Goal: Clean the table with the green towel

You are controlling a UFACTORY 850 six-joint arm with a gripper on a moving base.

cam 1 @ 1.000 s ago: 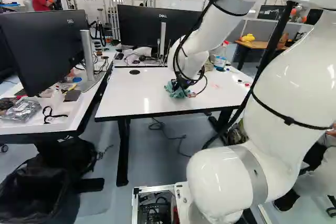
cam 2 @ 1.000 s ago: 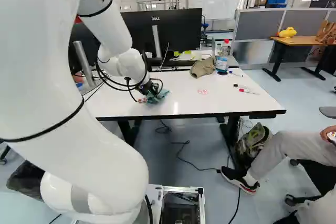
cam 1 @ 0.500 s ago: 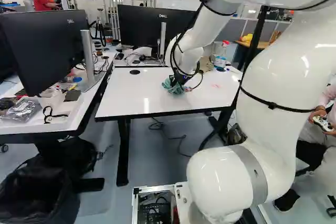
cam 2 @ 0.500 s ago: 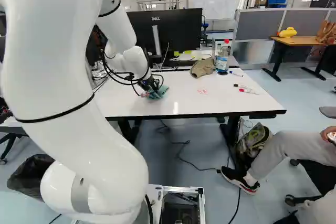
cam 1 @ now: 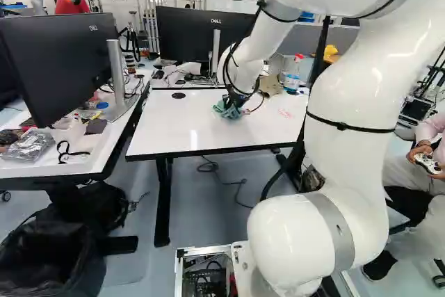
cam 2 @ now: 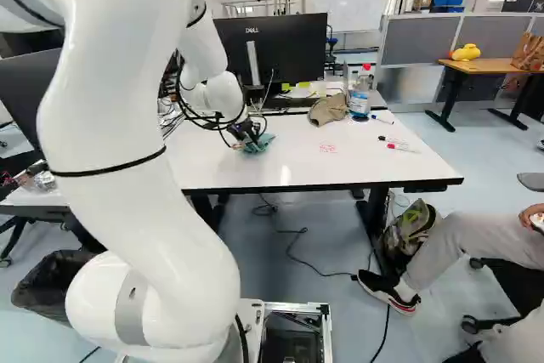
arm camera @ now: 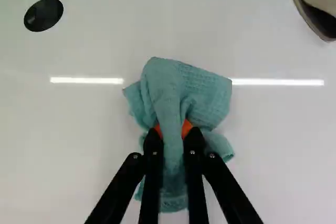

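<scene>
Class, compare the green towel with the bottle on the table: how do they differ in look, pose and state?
The green towel is crumpled cloth, while the bottle stands upright. The towel is blue-green throughout; the bottle is mostly clear, with red at its top. The gripper is shut on the towel, whereas nothing grips the bottle. Both are on the white table.

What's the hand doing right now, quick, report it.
Hand: closed on the green towel, orange pads pinching it from both sides.
</scene>
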